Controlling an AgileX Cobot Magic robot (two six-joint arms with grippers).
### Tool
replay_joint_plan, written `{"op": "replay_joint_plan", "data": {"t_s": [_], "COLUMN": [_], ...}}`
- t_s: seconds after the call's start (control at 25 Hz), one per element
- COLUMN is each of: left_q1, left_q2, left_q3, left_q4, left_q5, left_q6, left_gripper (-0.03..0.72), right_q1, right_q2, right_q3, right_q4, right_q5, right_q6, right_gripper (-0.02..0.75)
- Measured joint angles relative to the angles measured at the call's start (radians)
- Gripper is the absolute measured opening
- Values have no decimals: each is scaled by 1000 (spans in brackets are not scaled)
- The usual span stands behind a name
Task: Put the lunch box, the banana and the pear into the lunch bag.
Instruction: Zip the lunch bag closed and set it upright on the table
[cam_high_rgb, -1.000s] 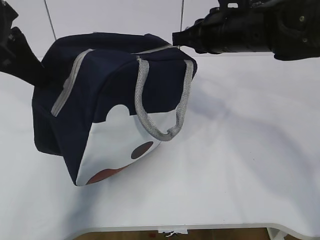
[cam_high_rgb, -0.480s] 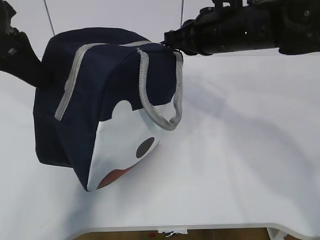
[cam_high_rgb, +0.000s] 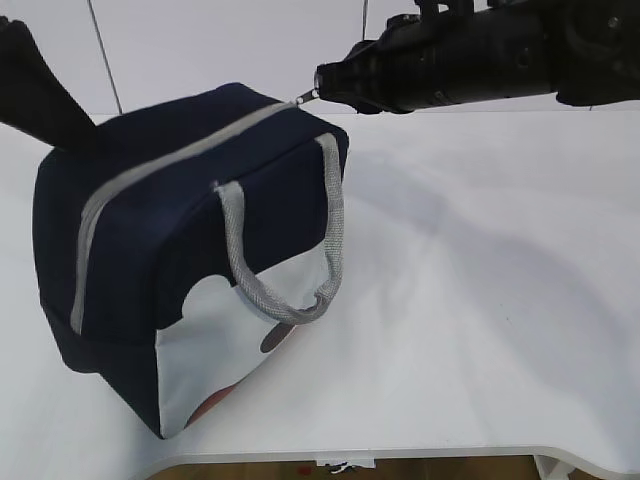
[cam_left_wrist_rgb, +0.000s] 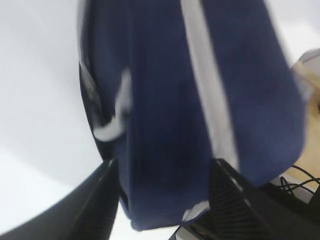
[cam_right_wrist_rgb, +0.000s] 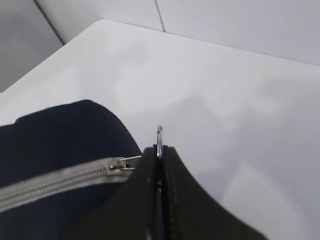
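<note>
The navy lunch bag (cam_high_rgb: 180, 230) stands on the white table, its grey zipper (cam_high_rgb: 150, 170) running shut across the top. My right gripper (cam_high_rgb: 318, 85) is shut on the metal ring pull (cam_right_wrist_rgb: 159, 132) at the bag's far right corner, seen in the right wrist view (cam_right_wrist_rgb: 160, 150). My left gripper (cam_left_wrist_rgb: 165, 167) has the bag's end (cam_left_wrist_rgb: 165, 100) between its fingers and is letting it go; its arm (cam_high_rgb: 35, 90) shows behind the bag's left. The lunch box, banana and pear are out of view.
Grey webbing handles (cam_high_rgb: 290, 250) hang over the bag's white panel (cam_high_rgb: 215, 350). The white table (cam_high_rgb: 480, 300) stretches to the right, with its front edge (cam_high_rgb: 400, 455) near the bottom. A pale wall stands behind.
The bag has swung from a tilted pose down to sit more level and to the left. My right gripper has moved left with the ring pull.
</note>
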Motion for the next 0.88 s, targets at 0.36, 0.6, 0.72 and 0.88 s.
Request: {"op": "replay_joint_plan", "data": {"t_s": [0.36, 0.6, 0.72, 0.88], "left_q1": [0, 0, 0, 0], "left_q2": [-6, 89, 131, 184], "left_q3": [0, 0, 0, 0], "left_q4": [-77, -215, -254, -267], "left_q5": [-120, -214, -262, -306], "left_q6": [-4, 68, 91, 103], "left_gripper": [454, 454, 455, 455], "right_q1": [0, 0, 0, 0], "right_q2": [0, 0, 0, 0], "right_q3": [0, 0, 0, 0], "right_q4": [-7, -9, -9, -11], "right_q5": [-58, -67, -68, -68], "right_q6": [2, 2, 3, 3], "right_gripper": [-10, -10, -10, -10]}}
